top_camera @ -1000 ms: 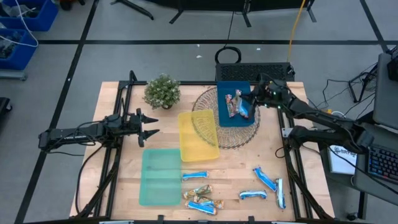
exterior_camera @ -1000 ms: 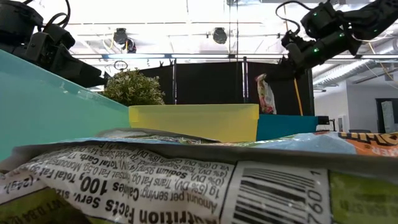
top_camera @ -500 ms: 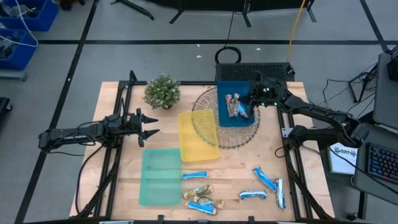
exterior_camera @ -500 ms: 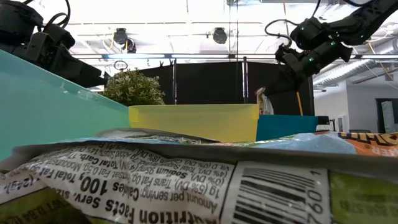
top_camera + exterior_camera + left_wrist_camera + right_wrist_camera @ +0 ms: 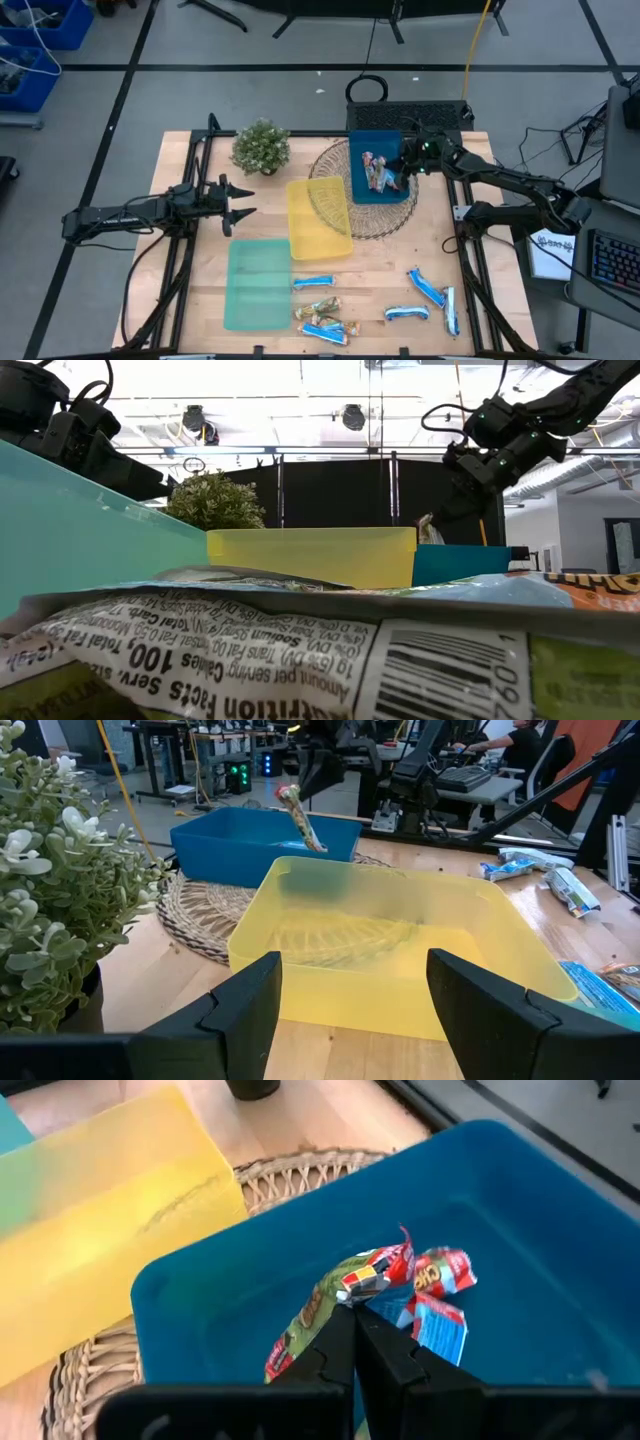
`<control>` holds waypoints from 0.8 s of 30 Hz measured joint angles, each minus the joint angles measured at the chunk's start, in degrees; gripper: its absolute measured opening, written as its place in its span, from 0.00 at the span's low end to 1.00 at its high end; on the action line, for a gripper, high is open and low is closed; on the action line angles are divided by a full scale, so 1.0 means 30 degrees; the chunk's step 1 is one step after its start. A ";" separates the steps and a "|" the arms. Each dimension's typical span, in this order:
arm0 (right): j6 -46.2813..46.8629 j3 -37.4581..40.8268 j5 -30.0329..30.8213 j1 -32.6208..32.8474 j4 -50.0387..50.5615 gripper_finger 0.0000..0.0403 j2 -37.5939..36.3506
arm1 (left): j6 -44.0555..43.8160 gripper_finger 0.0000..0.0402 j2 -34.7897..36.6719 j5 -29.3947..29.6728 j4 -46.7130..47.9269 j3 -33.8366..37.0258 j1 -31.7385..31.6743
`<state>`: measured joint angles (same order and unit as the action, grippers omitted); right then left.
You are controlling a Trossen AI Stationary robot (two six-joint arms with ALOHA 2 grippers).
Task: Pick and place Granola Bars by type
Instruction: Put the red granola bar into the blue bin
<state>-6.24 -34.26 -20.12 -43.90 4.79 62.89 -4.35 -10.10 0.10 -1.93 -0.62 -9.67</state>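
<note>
Two dark, slender jointed arms — black cables looped alongside, green lights glowing near one wrist.

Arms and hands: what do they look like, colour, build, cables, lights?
Both arms are dark and slim, built of jointed segments. The left hand ends in two black pointed fingers, flat and angular in the left wrist view. The right hand is black too, with small green lights glowing on its wrist and a black cable looping off it in the low view.
</note>
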 joint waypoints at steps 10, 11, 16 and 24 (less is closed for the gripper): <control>-0.0102 0.0312 0.0149 0.0165 0.0480 0.00 0.0015 | 0.0002 0.64 -0.0002 0.0000 0.0000 0.0000 0.0006; -0.0087 0.0321 0.0155 0.0168 0.0402 0.00 0.0015 | -0.0001 0.64 0.0001 0.0000 0.0000 0.0000 0.0007; -0.0087 0.0335 0.0156 0.0168 0.0352 0.00 0.0015 | 0.0002 0.64 0.0004 0.0000 0.0000 0.0000 0.0000; -0.0073 0.0335 0.0157 0.0168 0.0352 0.00 0.0015 | -0.0004 0.64 0.0004 0.0000 0.0000 0.0000 0.0000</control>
<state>-6.46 -33.26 -19.65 -43.40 5.85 62.94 -4.36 -10.09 0.10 -1.93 -0.62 -9.67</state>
